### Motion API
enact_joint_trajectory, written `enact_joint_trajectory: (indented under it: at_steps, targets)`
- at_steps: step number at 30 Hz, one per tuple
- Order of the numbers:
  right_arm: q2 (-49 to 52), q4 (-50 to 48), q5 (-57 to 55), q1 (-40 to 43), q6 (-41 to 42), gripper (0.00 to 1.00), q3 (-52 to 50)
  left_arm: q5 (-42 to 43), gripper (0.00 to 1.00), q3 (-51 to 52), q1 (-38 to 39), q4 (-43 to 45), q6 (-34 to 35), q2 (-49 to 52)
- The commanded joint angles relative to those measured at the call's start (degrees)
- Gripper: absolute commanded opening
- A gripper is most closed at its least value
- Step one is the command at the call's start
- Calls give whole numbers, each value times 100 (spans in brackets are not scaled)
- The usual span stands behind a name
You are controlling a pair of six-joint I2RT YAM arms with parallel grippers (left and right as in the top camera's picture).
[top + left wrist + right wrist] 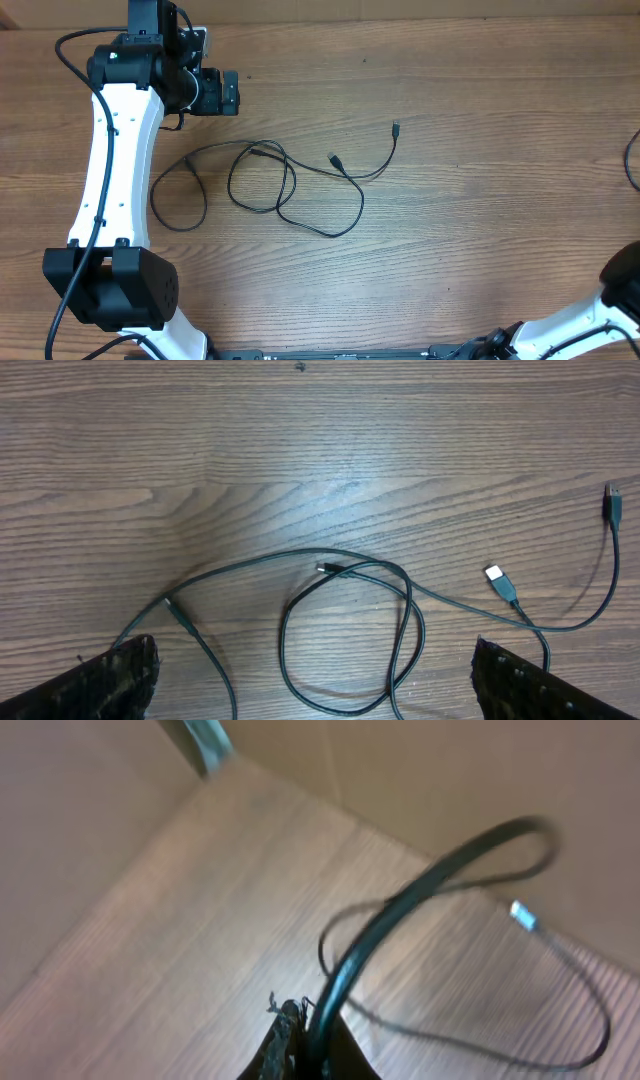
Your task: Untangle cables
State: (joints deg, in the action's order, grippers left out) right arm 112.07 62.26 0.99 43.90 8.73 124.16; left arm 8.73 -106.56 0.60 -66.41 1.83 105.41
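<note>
- Thin black cables [283, 156] lie mid-bench in loose overlapping loops. Looks like two cords, and I count four plug ends.
- Left end effector [232, 92] is gaping wide with nothing in it, near the far edge of the brown wooden bench [480, 80].
- Left wrist view shows a silver-tipped plug [495, 574] that's tiny but visible overhead.
- Right end effector [300, 1032] only shows up in its own wrist view. It's clenched, with a blurry black cord at its tips, and I can't tell if it's pinched.

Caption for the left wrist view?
Open left gripper hovers over loosely looped black cables on the wooden table.
</note>
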Motion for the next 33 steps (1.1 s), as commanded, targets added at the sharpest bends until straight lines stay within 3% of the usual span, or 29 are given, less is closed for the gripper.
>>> enact_joint_trajectory:
  at_steps: [1,3,5,9,10,11,17,23,33]
  targets:
    - [337,216,173,61,155,4,68,-20,99,-116,-26,0,118,24]
    - [518,372,173,66,155,6,68,-20,100,-116,-24,0,118,24]
    - [671,507,173,63,155,19,68,-20,100,-116,-24,0,118,24]
    - [785,688,175,63,155,84,59,-17,100,-116,-26,0,118,24]
    - [785,695,175,63,155,96,59,-20,100,-116,-26,0,118,24]
    - [785,708,181,63,155,100,59,-20,100,-116,-26,0,118,24]
    - [785,885,848,61,101,100,59,-17,99,-116,-24,0,118,24]
    - [785,1220,2227,-114,-496,100,59,-17,99,-116,-26,0,118,24]
    - [785,2420,2527,-1532,-1189,100,-46,-20,99,-116,-24,0,118,24]
